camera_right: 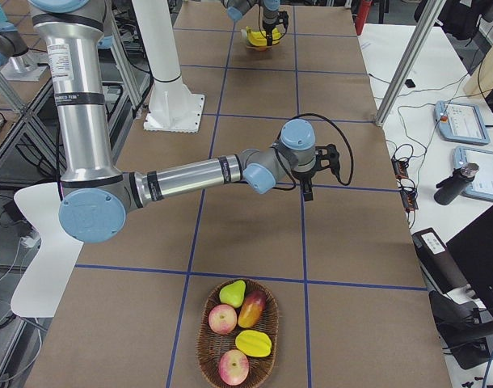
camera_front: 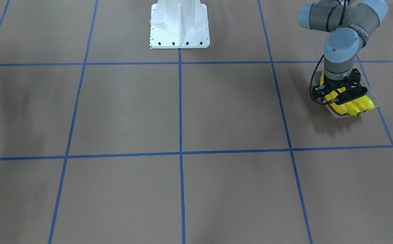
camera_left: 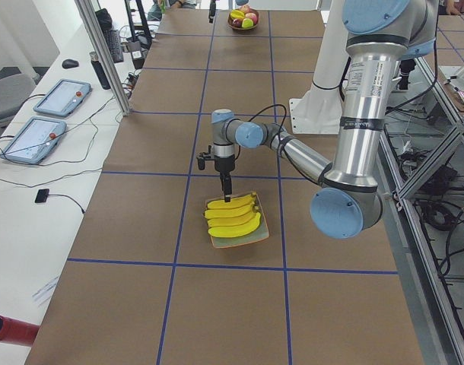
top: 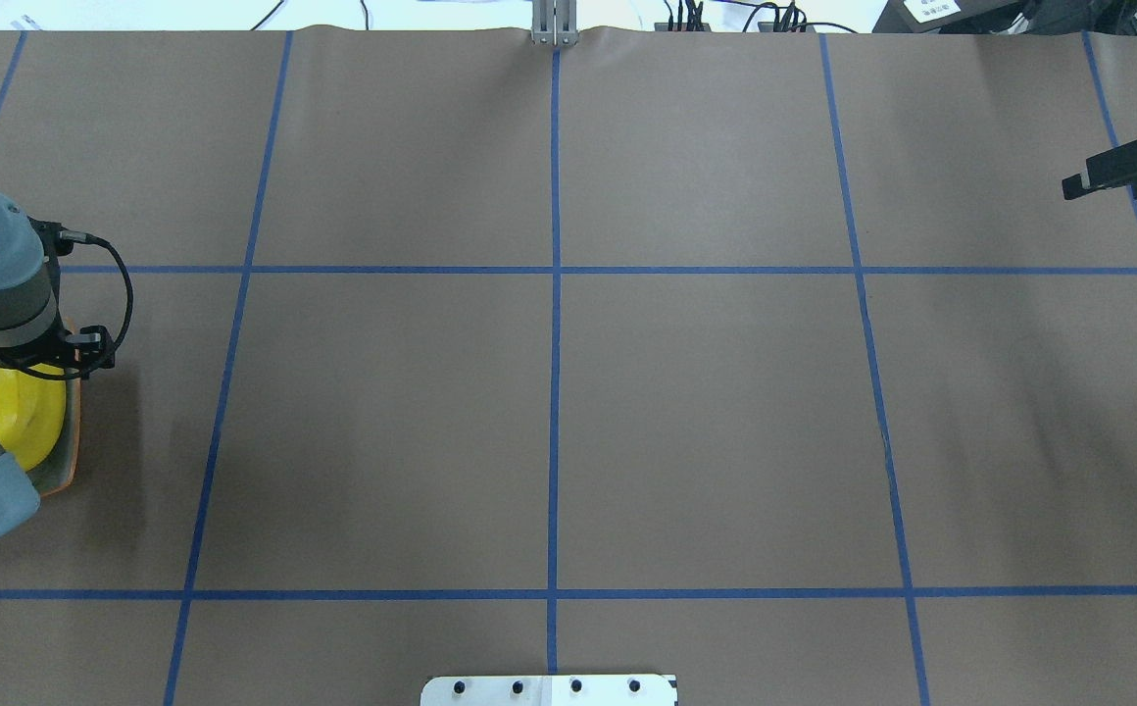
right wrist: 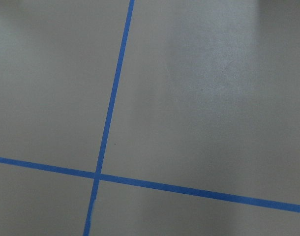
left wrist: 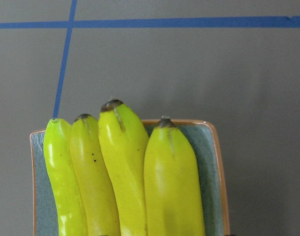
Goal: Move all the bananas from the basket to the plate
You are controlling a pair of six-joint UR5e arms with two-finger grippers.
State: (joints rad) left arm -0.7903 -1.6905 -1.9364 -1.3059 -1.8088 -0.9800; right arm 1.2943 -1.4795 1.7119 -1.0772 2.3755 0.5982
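Note:
Several yellow bananas (left wrist: 120, 167) lie side by side on the plate (left wrist: 209, 162), a square grey-green dish with an orange rim. The plate (camera_front: 374, 101) sits at the table's left end, and the bananas (camera_left: 232, 217) fill it. My left gripper (camera_left: 227, 196) points down at a slant over the bananas' far end; its fingers are hidden under the wrist in the front view, but it is open. The basket (camera_right: 202, 339) at the right end holds other fruit and no banana that I can see. My right gripper (camera_right: 308, 194) hangs over bare table; it is open.
Brown paper with blue tape lines covers the table. The white robot base (camera_front: 179, 27) stands at the robot's edge. The basket's fruit (camera_right: 238, 323) is red and yellow-green. Tablets and cables lie on side tables beyond the table's long edge.

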